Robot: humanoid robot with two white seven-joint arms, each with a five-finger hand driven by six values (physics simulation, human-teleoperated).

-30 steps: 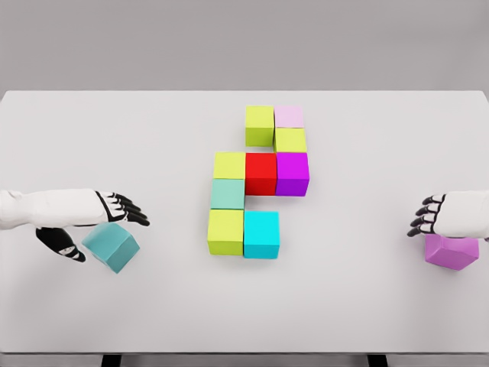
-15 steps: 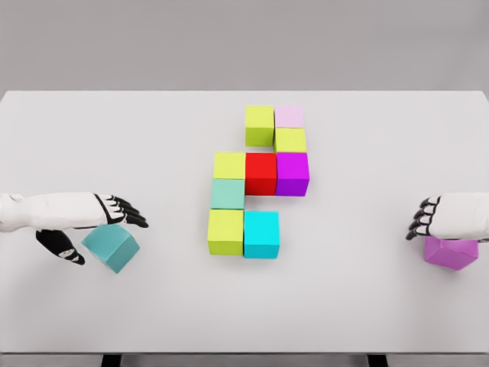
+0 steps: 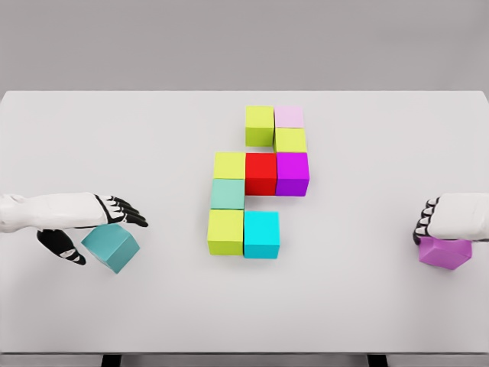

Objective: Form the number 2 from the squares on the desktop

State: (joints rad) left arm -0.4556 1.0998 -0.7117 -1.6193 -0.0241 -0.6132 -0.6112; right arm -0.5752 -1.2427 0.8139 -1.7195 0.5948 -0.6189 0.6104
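Note:
Several cubes form a block figure at the table's middle: yellow-green (image 3: 260,125), pale pink (image 3: 289,116), yellow-green (image 3: 290,141), yellow-green (image 3: 229,165), red (image 3: 260,173), purple (image 3: 292,173), mint (image 3: 227,194), yellow-green (image 3: 225,232) and cyan (image 3: 261,234). A teal cube (image 3: 111,247) lies apart at the left. My left hand (image 3: 107,222) hovers over it with fingers stretched out and the thumb hanging by its left side. At the right edge my right hand (image 3: 432,225) sits on top of a tilted magenta cube (image 3: 445,253), fingers curled over it.
The white table (image 3: 367,306) runs almost the full width of the view, with its front edge near the bottom. Bare surface lies between the central figure and each hand.
My right hand has sunk onto the magenta cube, and the cube has shifted slightly left and tilted. The left hand has barely moved.

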